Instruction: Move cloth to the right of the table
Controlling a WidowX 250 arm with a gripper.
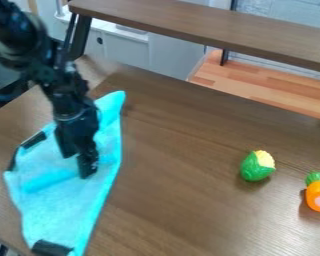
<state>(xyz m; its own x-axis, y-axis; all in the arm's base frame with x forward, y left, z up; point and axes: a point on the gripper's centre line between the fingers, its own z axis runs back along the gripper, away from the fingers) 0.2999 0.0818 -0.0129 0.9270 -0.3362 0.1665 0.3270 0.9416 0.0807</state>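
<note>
Two jaws stand partly open over cyan cloth (pixel 66 205).

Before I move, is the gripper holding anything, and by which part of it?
Nothing appears to be held: the gripper is open over the middle of the cloth. Whether it touches the cloth, I cannot tell.

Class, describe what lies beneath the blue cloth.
The brown table shows beside the cloth and presumably continues beneath it; the covered part cannot be seen, nor anything hidden there.

soft matt cloth (pixel 59 215) | smooth wood-look table (pixel 183 200) | glossy corn (pixel 257 167)
</note>
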